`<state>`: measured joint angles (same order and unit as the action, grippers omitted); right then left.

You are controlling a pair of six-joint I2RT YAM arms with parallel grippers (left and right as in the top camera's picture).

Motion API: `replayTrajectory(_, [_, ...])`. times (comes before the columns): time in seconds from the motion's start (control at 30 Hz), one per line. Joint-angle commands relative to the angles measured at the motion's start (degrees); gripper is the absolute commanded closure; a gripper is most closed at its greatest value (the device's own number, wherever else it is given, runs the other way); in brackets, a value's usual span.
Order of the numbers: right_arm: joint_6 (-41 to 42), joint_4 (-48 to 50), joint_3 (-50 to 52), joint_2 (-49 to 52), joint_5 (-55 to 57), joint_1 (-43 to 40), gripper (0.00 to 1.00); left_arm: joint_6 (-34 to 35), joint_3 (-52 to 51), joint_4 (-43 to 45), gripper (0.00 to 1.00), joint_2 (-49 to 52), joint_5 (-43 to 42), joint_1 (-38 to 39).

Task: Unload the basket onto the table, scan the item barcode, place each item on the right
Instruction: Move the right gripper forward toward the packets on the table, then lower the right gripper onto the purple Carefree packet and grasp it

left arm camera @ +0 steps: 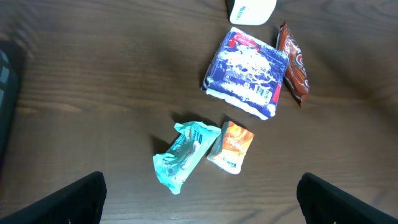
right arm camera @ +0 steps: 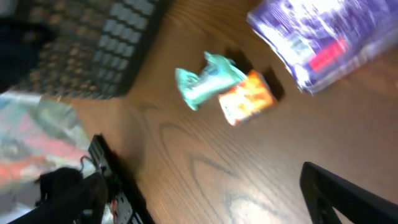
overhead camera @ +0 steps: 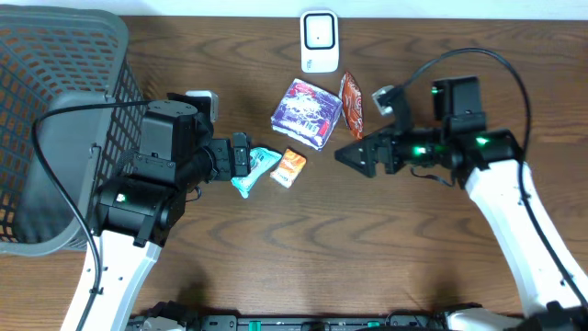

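Left pincer (overhead camera: 243, 156) spread wide, nothing held, teal packet (overhead camera: 254, 171) laid just at its 3 o'clock, orange packet (overhead camera: 290, 167) beside, right pincer (overhead camera: 352, 156) likewise agape and empty, white scanner (overhead camera: 319, 41) set at table (overhead camera: 367, 267) 12 o'clock.

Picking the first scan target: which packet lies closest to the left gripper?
The teal packet, right at the left gripper; the orange packet, purple pack and red sachet lie farther off.
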<state>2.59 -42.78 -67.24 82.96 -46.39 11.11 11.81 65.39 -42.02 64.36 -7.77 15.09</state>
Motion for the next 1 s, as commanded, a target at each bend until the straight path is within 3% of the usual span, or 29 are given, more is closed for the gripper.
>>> replayTrajectory(0.0, [8.37, -0.68, -2.86, 2.49, 11.87, 1.33, 0.17, -0.33, 0.48, 0.0, 0.02, -0.02, -0.31, -0.24])
replayTrajectory(0.03, [8.57, -1.57, -4.02, 3.17, 13.79, 1.44, 0.23, -0.33, 0.48, 0.0, 0.02, -0.02, -0.33, -0.24])
replayTrajectory(0.1, [9.03, -5.33, -8.41, 5.14, 18.73, 1.46, 0.24, -0.33, 0.48, 0.0, 0.02, -0.02, -0.33, -0.24])
replayTrajectory(0.23, [7.41, -20.33, -27.08, 13.92, 32.89, 1.46, 0.16, -0.33, 0.48, 0.0, 0.02, -0.02, -0.33, -0.24])
replayTrajectory(0.37, [3.91, -28.09, -41.72, 24.26, 36.22, 1.2, 0.06, -0.33, 0.48, 0.0, 0.02, -0.02, -0.33, -0.24])
replayTrajectory(0.5, [2.58, -24.96, -45.46, 31.52, 38.16, 0.96, 0.01, -0.33, 0.48, 0.0, 0.02, -0.02, -0.31, -0.24])
replayTrajectory(0.73, [1.14, -14.08, -45.46, 40.52, 28.28, -2.08, 0.17, -0.33, 0.48, 0.0, 0.02, -0.02, -0.31, -0.24])
replayTrajectory(0.83, [1.88, -11.43, -45.46, 42.51, 25.99, -2.51, 0.31, -0.33, 0.48, 0.0, 0.02, -0.02, -0.33, -0.24])
replayTrajectory(0.97, [2.05, -9.09, -45.46, 44.5, 17.05, -1.55, 0.32, -0.33, 0.48, 0.0, 0.02, -0.02, -0.33, -0.24])
